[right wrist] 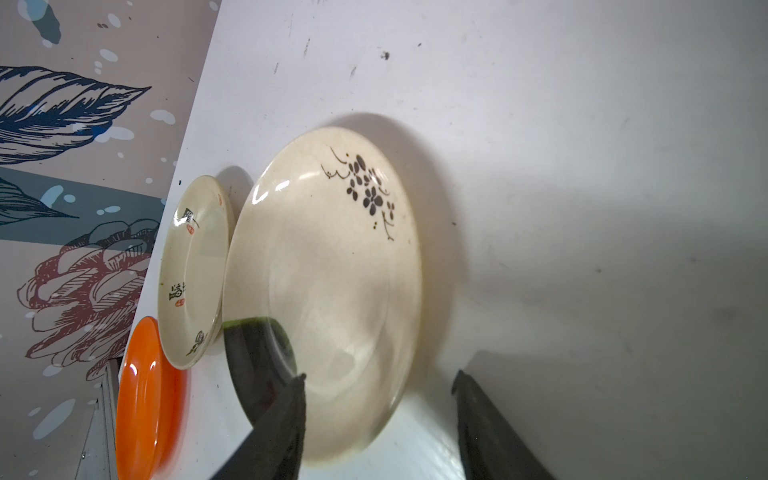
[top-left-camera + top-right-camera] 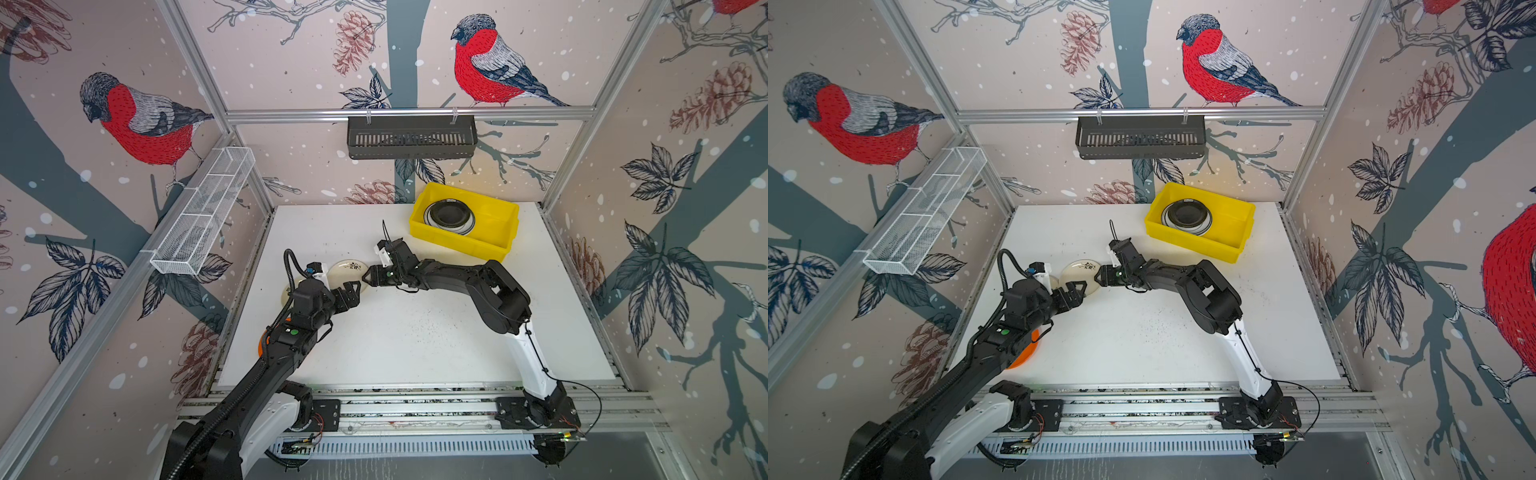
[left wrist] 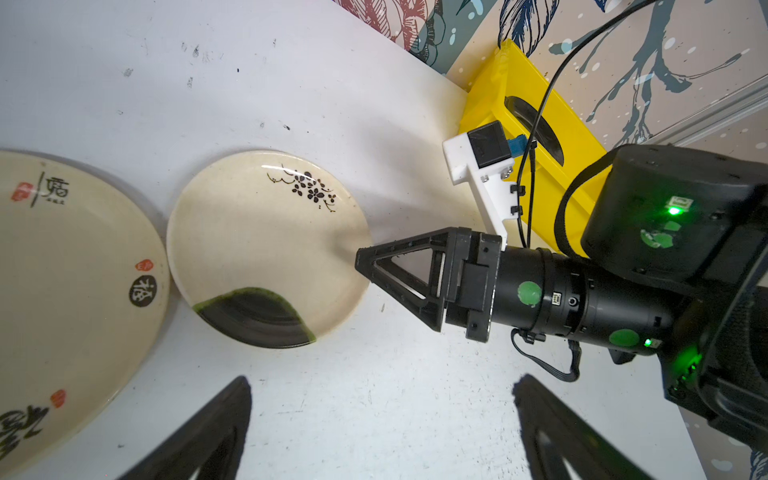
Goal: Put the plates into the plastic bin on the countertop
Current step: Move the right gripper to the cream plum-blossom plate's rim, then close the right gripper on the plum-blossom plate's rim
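1. Blossom plate (image 3: 266,232): cream, black flower sprig, green-edged black patch at the rim. It lies flat at 10 o'clock on the countertop (image 2: 415,340).
2. Lettered plate (image 3: 70,299): cream, red seals, black characters, one disc reading "福". It sits just beside the blossom plate, at its 9 o'clock.
3. Orange plate (image 1: 141,399): plain, at 8 o'clock.
4. Bin (image 2: 490,245): yellow, at 1 o'clock, with the black plate (image 2: 449,214) on top of the pile inside.
5. Right gripper (image 1: 378,376): jaws apart, straddling the blossom plate's rim.
6. Left gripper (image 3: 382,382): spread wide above the countertop.

Cream blossom-painted plate (image 1: 324,282), orange plate (image 1: 141,399), yellow bin (image 2: 457,243)
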`<act>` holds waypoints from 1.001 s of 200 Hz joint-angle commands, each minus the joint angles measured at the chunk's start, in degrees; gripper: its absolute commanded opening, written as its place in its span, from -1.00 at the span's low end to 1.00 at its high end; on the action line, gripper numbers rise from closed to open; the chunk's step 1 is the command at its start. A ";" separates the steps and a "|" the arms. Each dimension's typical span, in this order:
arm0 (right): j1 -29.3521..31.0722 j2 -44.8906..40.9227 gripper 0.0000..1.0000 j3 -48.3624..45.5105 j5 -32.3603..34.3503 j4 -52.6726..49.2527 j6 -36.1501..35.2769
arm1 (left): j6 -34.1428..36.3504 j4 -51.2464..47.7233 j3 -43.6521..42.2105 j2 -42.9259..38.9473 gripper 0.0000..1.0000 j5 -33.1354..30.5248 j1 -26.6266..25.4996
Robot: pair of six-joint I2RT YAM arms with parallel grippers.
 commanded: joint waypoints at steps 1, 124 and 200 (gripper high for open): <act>0.42 0.98 0.00 1.04 -0.36 -4.07 0.28 | 0.89 0.40 -0.10 0.33 0.96 -0.47 0.08; 0.87 3.90 -0.39 5.23 1.47 -7.74 0.36 | 1.79 0.51 0.43 1.34 0.96 -0.13 0.08; -0.48 4.06 -0.65 4.93 3.46 -8.82 2.10 | 2.49 0.15 0.25 1.23 0.96 -0.12 0.12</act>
